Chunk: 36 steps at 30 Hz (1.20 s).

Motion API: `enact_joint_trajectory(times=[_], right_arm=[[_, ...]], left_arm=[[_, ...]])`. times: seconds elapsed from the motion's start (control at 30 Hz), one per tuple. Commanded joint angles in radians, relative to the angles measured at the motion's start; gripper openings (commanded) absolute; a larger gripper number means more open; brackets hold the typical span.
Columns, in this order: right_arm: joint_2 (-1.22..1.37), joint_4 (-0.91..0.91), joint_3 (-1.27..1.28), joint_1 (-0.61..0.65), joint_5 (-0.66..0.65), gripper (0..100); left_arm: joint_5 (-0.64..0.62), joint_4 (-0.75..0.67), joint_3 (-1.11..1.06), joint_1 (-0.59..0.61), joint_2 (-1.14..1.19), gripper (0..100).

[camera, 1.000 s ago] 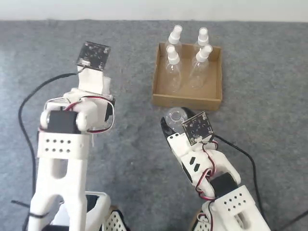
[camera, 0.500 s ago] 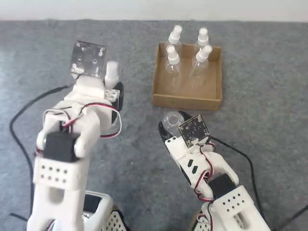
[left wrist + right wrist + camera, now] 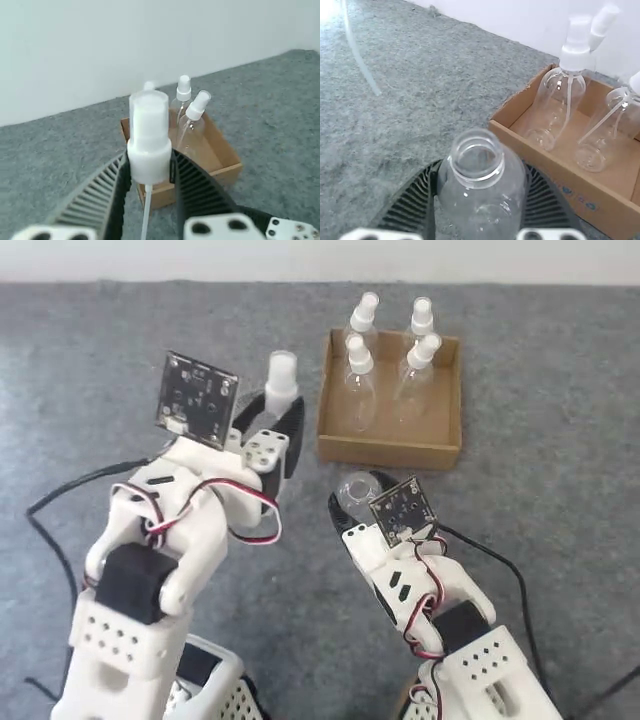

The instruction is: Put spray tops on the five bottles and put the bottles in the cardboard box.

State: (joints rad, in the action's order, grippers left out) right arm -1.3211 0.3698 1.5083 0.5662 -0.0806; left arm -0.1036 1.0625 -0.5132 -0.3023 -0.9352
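My left gripper [image 3: 274, 418] is shut on a white spray top [image 3: 281, 374], held upright just left of the cardboard box [image 3: 388, 449]; its thin dip tube [image 3: 145, 215] hangs down between the fingers. My right gripper [image 3: 352, 502] is shut on a clear open-necked bottle [image 3: 360, 485], standing in front of the box's near wall. The bottle's open mouth [image 3: 476, 156] faces up. Inside the cardboard box [image 3: 555, 178] stand several clear bottles [image 3: 359, 390] with white spray tops on them.
Grey carpet [image 3: 540, 490] covers the table on all sides. A black cable [image 3: 60, 495] runs along the left arm's side and another [image 3: 505, 560] trails from the right arm. A white wall [image 3: 100, 45] rises behind the box.
The left arm swung right and forward, bringing the spray top from the far left up beside the box. The right gripper with the bottle barely shifted.
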Motion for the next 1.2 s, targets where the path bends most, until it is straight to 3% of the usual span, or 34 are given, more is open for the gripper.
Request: enact_joint_trajectory(times=[0.0, 0.43, 0.73, 1.17], right_arm=[[-0.027, -0.024, -0.023, 0.008, -0.012, 6.9], [-0.027, -0.024, -0.02, 0.045, -0.012, 6.9], [-0.027, -0.024, -0.02, 0.048, -0.014, 6.9], [-0.019, -0.025, -0.018, 0.05, -0.014, 6.9]], left_arm=[[-0.015, -0.052, 0.008, -0.048, -0.026, 1], [-0.092, -0.048, 0.076, -0.094, -0.028, 1], [-0.092, -0.023, 0.097, -0.209, -0.028, 1], [-0.092, -0.025, 0.139, -0.259, -0.029, 1]])
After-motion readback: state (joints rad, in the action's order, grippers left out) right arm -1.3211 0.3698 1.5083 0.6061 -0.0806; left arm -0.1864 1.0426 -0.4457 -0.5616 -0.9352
